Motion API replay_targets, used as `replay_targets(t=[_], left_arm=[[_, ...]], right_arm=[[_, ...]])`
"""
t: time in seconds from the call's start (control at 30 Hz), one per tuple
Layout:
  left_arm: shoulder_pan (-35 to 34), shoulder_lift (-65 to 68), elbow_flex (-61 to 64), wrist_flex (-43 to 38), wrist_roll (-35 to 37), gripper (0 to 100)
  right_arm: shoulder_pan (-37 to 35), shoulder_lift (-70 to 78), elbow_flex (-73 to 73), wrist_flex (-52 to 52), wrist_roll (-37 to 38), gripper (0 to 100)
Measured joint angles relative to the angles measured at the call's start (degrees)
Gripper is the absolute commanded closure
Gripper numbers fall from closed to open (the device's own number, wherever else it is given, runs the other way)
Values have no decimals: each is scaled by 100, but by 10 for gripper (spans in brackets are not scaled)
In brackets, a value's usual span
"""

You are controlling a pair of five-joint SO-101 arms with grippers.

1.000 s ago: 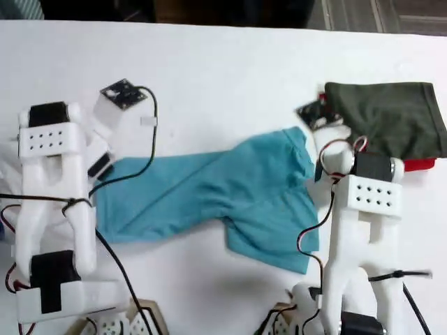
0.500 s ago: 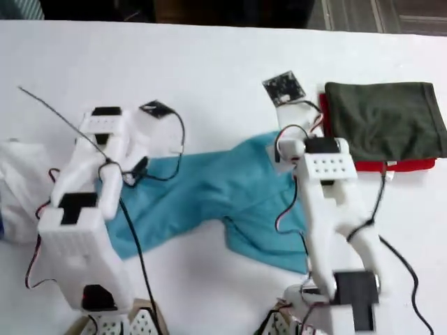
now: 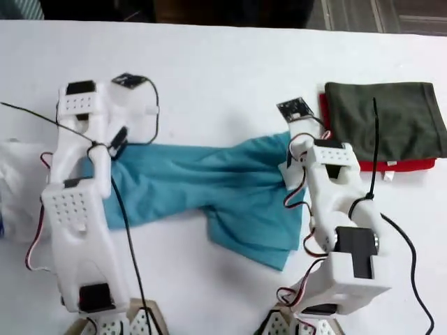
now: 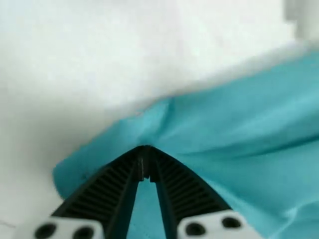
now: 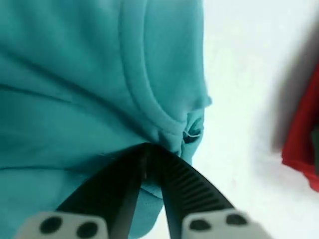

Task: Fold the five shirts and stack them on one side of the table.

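A teal shirt (image 3: 209, 188) lies stretched across the middle of the table, pulled taut between both arms. My left gripper (image 4: 144, 164) is shut on the shirt's left edge (image 4: 149, 124); in the high view it sits at the cloth's upper left corner (image 3: 115, 143). My right gripper (image 5: 149, 149) is shut on the teal shirt's collar (image 5: 164, 124) at its right end (image 3: 293, 164). A folded dark green shirt (image 3: 384, 118) rests on a folded red shirt (image 3: 412, 165) at the right side.
White crumpled cloth (image 3: 17, 181) lies at the left edge beside the left arm. The red shirt's edge (image 5: 301, 134) is close to my right gripper. Bare white table (image 3: 223, 70) stretches along the back.
Both arms have swung and pulled the teal shirt out lengthwise; its left end moved toward the back left and the cloth now lies straighter and more taut.
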Motion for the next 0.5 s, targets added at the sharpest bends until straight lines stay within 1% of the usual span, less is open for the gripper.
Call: replay_targets(t=[0.13, 0.3, 0.4, 0.5], left_arm=[[-9, 563, -1222, 325, 0, 974], [-18, 844, -2523, 1055, 0, 974], [-105, 835, -2725, 1152, 0, 974], [-290, 809, -2549, 1160, 0, 974]], right_arm=[[53, -9, -9, 369, 0, 978], [70, -448, 18, 642, 0, 978], [62, -1275, 18, 765, 0, 978], [-79, -2365, 18, 1134, 9, 978]])
